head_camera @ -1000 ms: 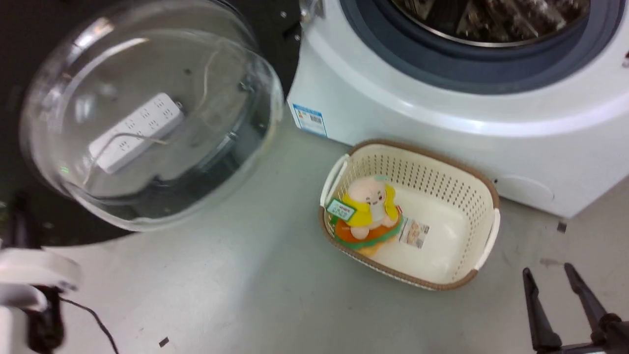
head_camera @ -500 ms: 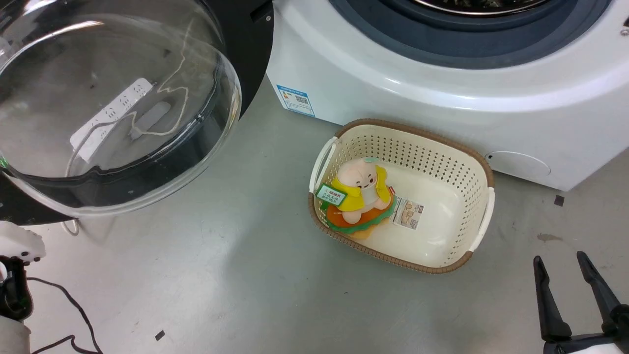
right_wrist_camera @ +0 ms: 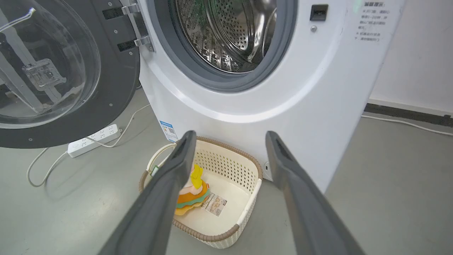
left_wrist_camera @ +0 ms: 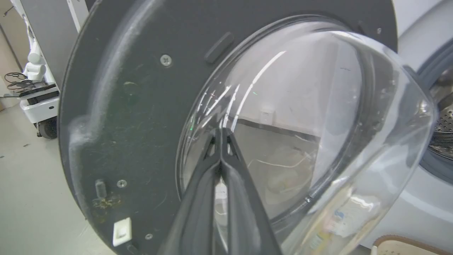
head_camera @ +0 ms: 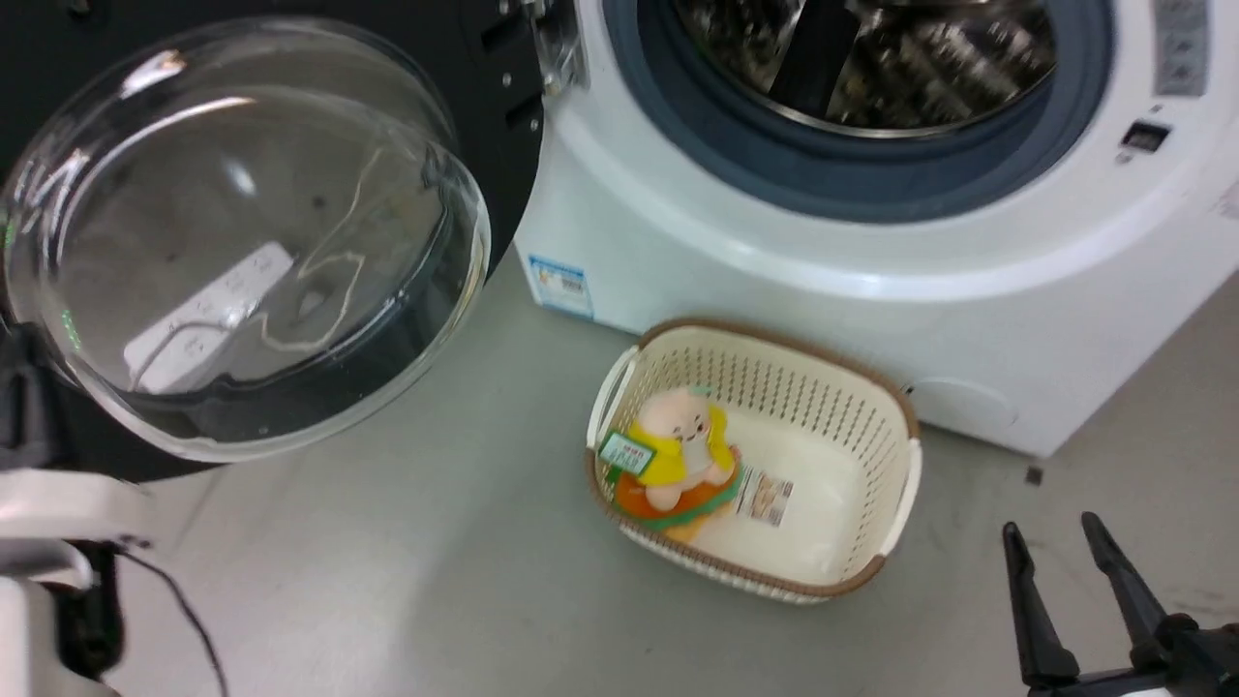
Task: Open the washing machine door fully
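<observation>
The large round black-rimmed door with the bulging clear glass bowl (head_camera: pixel 242 252) is hanging swung out to the left of the big white front-loading washing machine (head_camera: pixel 774 290), inner face turned toward the room. It is looking wide open, probably close to its stop.

The left gripper (left_wrist_camera: pixel 220 132) is pointing at the bowl's inner side with its fingers pressed together and nothing between them; whether the tips are touching the glass, I cannot tell. The right gripper (head_camera: pixel 1053 525) is hovering spread apart and empty, low over the grey floor (head_camera: pixel 436 581), right of the cream perforated basket (head_camera: pixel 900 465) that is holding a yellow-and-orange plush toy (head_camera: pixel 678 455).

Handling guess: the door is going to swing stiffly as one rigid, fairly heavy piece on its hinge. The glass is looking slick and curved, so pushing on the flat black rim, far from the hinge, is looking safer than pushing the bowl.

The right wrist view is giving the metal hinge (right_wrist_camera: pixel 136 21), the perforated steel drum (right_wrist_camera: pixel 230 32) and a white power strip (right_wrist_camera: pixel 93 140) lying on the floor below the door. The left wrist view is giving the rim's screws and a small white latch piece (left_wrist_camera: pixel 122 232). The head view is placing the door, basket and machine together.
</observation>
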`<state>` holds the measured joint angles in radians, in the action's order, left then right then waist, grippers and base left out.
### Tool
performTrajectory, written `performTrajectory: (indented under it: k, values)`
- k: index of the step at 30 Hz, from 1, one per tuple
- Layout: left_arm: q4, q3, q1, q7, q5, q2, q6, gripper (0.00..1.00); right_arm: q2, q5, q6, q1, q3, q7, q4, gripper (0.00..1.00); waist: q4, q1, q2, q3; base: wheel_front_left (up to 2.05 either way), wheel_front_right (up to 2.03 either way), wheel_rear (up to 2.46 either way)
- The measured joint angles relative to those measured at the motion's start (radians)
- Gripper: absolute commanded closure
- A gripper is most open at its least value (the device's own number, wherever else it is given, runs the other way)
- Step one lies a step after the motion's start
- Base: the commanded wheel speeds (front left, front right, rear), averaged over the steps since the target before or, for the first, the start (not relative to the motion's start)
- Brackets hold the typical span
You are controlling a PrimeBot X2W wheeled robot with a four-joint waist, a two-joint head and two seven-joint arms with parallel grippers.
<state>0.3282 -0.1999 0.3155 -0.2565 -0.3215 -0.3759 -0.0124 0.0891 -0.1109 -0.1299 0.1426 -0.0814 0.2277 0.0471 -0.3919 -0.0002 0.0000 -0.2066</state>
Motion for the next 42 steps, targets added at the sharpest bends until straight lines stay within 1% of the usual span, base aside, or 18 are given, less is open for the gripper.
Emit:
performTrajectory:
  k: [1,5,8,9,10,13,14,15,16,17,22,23,27,28,29,30,37,42]
  values:
    - [0.0,0.0,0.0,0.0,0.0,0.0,0.0,1.0,0.0,0.0,0.0,0.0,0.0,0.0,0.0,0.0,0.0,0.0,0.0,0.0,0.0,0.0,0.0]
    - [-0.154,0.046,-0.092,-0.001,0.027,0.062,-0.01,1.0,-0.012,-0.005,0.0,-0.012,0.005,0.016,-0.013,0.0,0.024,0.0,0.0,0.062,0.0,0.0,0.0]
    - [-0.239,0.104,-0.169,0.0,0.039,0.113,-0.019,1.0,-0.021,-0.008,0.0,-0.018,0.004,0.022,-0.016,0.0,0.055,-0.0001,0.0,0.101,0.0,0.0,0.0]
    - [-0.286,0.146,-0.22,0.014,0.049,0.146,-0.017,1.0,-0.025,-0.008,0.0,-0.024,0.006,0.025,-0.017,0.0,0.081,-0.0001,0.0,0.122,0.0,0.0,0.0]
    - [-0.286,0.146,-0.22,0.014,0.049,0.146,-0.017,1.0,-0.025,-0.008,0.0,-0.024,0.006,0.025,-0.017,0.0,0.081,-0.0001,0.0,0.122,0.0,0.0,0.0]
    - [-0.335,0.2,-0.288,0.027,0.061,0.193,-0.012,1.0,-0.029,-0.01,0.0,-0.025,0.011,0.026,-0.016,0.0,0.124,-0.0001,0.0,0.151,0.0,0.0,0.0]
    - [-0.342,0.228,-0.324,0.032,0.067,0.213,-0.008,1.0,-0.031,-0.01,0.0,-0.024,0.017,0.029,-0.013,0.0,0.156,-0.0001,0.0,0.168,0.0,0.0,0.0]
    - [-0.342,0.228,-0.324,0.032,0.067,0.213,-0.008,1.0,-0.031,-0.01,0.0,-0.024,0.017,0.029,-0.013,0.0,0.156,-0.0001,0.0,0.168,0.0,0.0,0.0]
    - [-0.338,0.251,-0.354,0.031,0.073,0.225,-0.008,1.0,-0.033,-0.009,0.0,-0.024,0.024,0.03,-0.012,0.0,0.187,-0.0001,0.0,0.183,0.0,0.0,0.0]
    - [-0.338,0.251,-0.354,0.031,0.073,0.225,-0.008,1.0,-0.033,-0.009,0.0,-0.024,0.024,0.03,-0.012,0.0,0.187,-0.0001,0.0,0.183,0.0,0.0,0.0]
    - [-0.309,0.293,-0.399,0.021,0.091,0.248,-0.007,1.0,-0.035,-0.014,0.0,-0.022,0.035,0.03,-0.009,0.0,0.264,0.0001,0.0,0.21,0.0,0.0,0.0]
    - [-0.299,0.31,-0.414,0.016,0.099,0.258,-0.007,1.0,-0.035,-0.015,0.0,-0.017,0.038,0.03,-0.008,0.0,0.291,0.0,0.0,0.218,0.0,0.0,0.0]
    - [-0.284,0.328,-0.434,0.009,0.114,0.269,0.002,1.0,-0.035,-0.015,0.0,-0.005,0.043,0.03,-0.008,0.0,0.323,0.0,0.0,0.224,0.0,0.0,0.0]
    - [-0.28,0.331,-0.439,0.008,0.118,0.271,0.004,0.66,-0.035,-0.016,0.0,-0.002,0.044,0.03,-0.009,0.0,0.332,0.0001,0.0,0.225,0.0,0.0,0.0]
    - [-0.273,0.335,-0.44,0.007,0.119,0.273,0.01,0.18,-0.035,-0.018,0.0,-0.002,0.044,0.03,-0.01,0.0,0.34,0.0001,0.0001,0.226,0.0,0.0,0.0]
    - [-0.263,0.344,-0.443,0.004,0.137,0.275,0.017,0.0,-0.035,-0.021,0.0,-0.001,0.046,0.03,-0.015,0.0,0.351,0.0002,0.0,0.226,0.0,0.0,0.0]
    - [-0.24,0.336,-0.449,0.0,0.181,0.288,0.043,0.0,-0.035,-0.021,0.0,0.015,0.057,0.03,-0.048,0.0,0.368,0.0002,0.0,0.221,0.0,0.0,0.0]
    - [-0.247,0.328,-0.453,0.0,0.188,0.299,0.045,0.0,-0.035,-0.021,0.0,0.015,0.056,0.03,-0.055,0.0,0.365,0.0002,0.0,0.222,0.0,0.0,0.0]
